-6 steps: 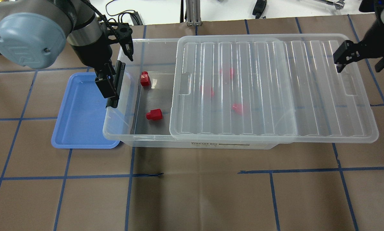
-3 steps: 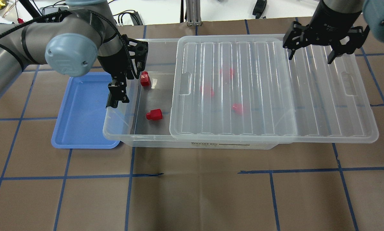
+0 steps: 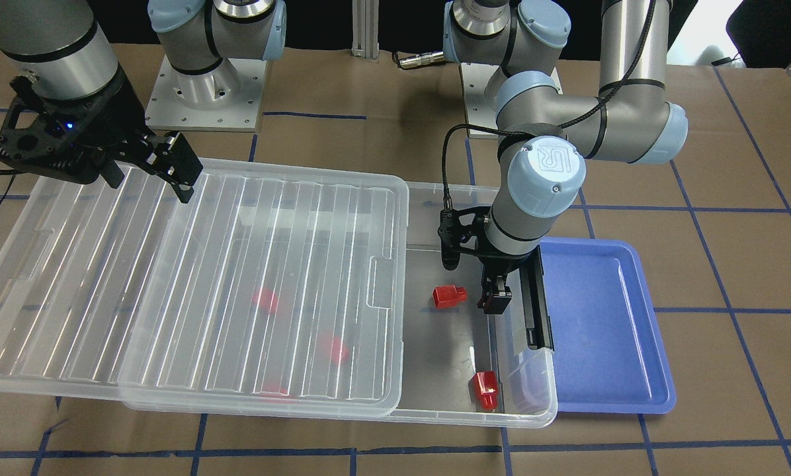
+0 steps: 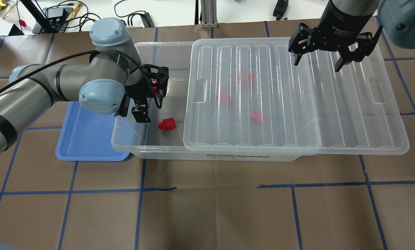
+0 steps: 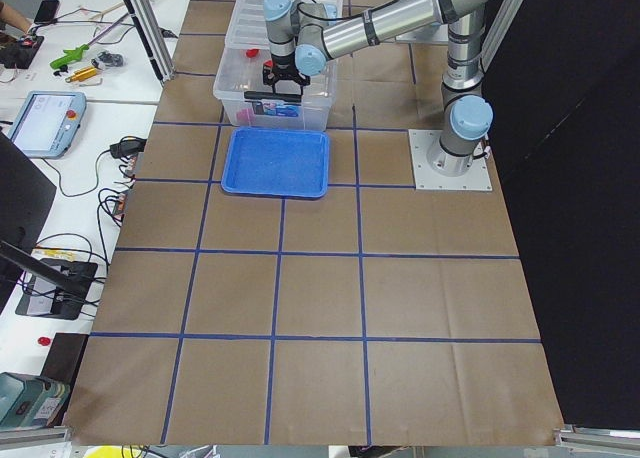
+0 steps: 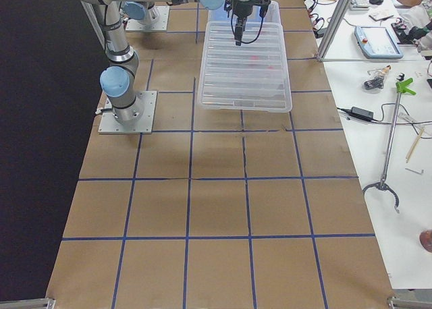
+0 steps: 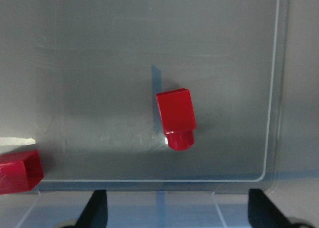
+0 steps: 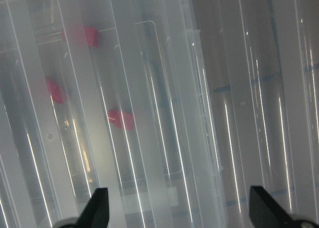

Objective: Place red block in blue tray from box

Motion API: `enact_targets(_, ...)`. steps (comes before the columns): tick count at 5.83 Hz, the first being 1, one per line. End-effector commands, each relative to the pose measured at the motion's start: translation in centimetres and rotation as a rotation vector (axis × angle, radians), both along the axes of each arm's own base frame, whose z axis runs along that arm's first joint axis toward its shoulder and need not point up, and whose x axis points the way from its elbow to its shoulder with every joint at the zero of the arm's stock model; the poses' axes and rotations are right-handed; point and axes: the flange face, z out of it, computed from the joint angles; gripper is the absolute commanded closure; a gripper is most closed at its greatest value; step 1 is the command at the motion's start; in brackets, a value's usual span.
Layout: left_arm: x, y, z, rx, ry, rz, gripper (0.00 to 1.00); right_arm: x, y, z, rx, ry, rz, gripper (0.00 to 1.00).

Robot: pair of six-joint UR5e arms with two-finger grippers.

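Note:
The clear box [image 4: 131, 142] has its ribbed lid [image 4: 280, 97] slid right, so the left end is open. Two red blocks lie uncovered there [image 4: 166, 124] [image 3: 486, 390], and three more show blurred under the lid [image 4: 257, 117]. My left gripper [image 4: 142, 106] hangs open and empty over the open end, close to the latch wall. In the left wrist view one red block [image 7: 175, 117] lies just ahead of its fingertips [image 7: 94, 208]. The blue tray [image 4: 86, 128] sits against the box's left end and holds nothing. My right gripper [image 4: 318, 61] is open above the lid.
The box's black latch [image 3: 534, 304] stands between the open end and the tray. The lid overhangs the box on the right [image 4: 384, 114]. Brown paper with blue tape lines covers the table [image 4: 207, 208]. Cables and gear lie beyond the far edge.
My left gripper has moved from the box's left rim by the latch into the open end, partly hiding the far block. My right gripper came in from the right edge to over the lid.

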Motion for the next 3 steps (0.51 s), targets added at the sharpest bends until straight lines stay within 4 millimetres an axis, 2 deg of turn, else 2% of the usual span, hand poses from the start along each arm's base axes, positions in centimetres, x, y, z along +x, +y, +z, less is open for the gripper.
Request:
enact_targets(1, -0.4, -0.1, -3.1, 0.047, -0.007, 0.049, 0.02, -0.1, 0.0, -0.3, 0.007, 0.006, 0.015, 0.00)
enact_targets(2, -2.1, 0.6, -3.9, 0.043, -0.012, 0.053, 0.02, -0.1, 0.0, -0.3, 0.006, 0.007, 0.039, 0.00)
enact_targets(3, -2.8, 0.8, -5.8, 0.031, -0.011, 0.043, 0.02, -0.1, 0.0, -0.4, 0.008, 0.004, 0.040, 0.00)
